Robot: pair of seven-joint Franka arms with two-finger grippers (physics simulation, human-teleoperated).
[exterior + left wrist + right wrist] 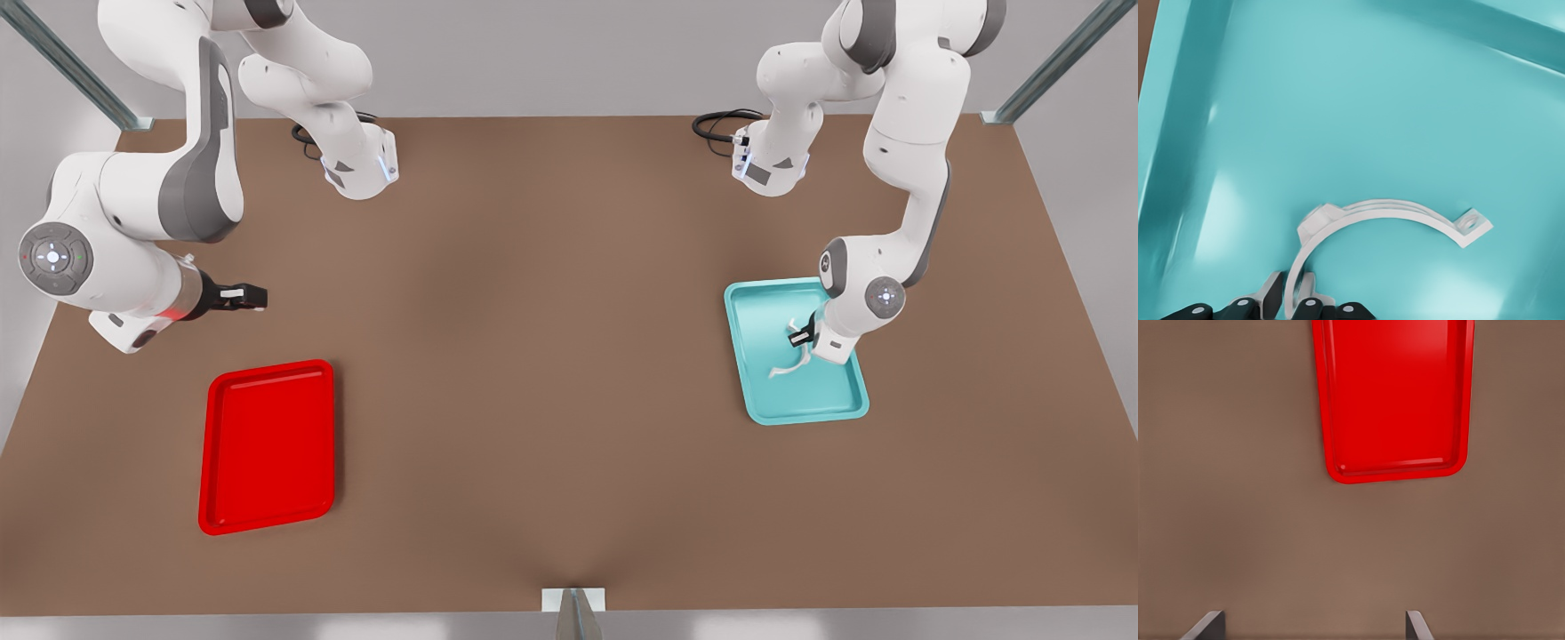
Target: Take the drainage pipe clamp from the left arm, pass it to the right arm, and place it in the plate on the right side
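drainage pipe clamp [1371,217] end hidden between left tool [1290,300] fingers, plate [1395,400] cropped

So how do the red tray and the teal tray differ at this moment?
The plate is bright red and lies bare; the teal tray has the drainage pipe clamp in it, with the left gripper shut on it. The plate sits at the front view's left near the right gripper, which is open over the table; the teal tray sits at that view's right. Both are shallow, rimmed rectangles with rounded corners.

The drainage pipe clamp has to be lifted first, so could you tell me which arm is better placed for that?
Left. The left gripper is shut on the drainage pipe clamp in the teal tray; the right gripper waits open near the plate.
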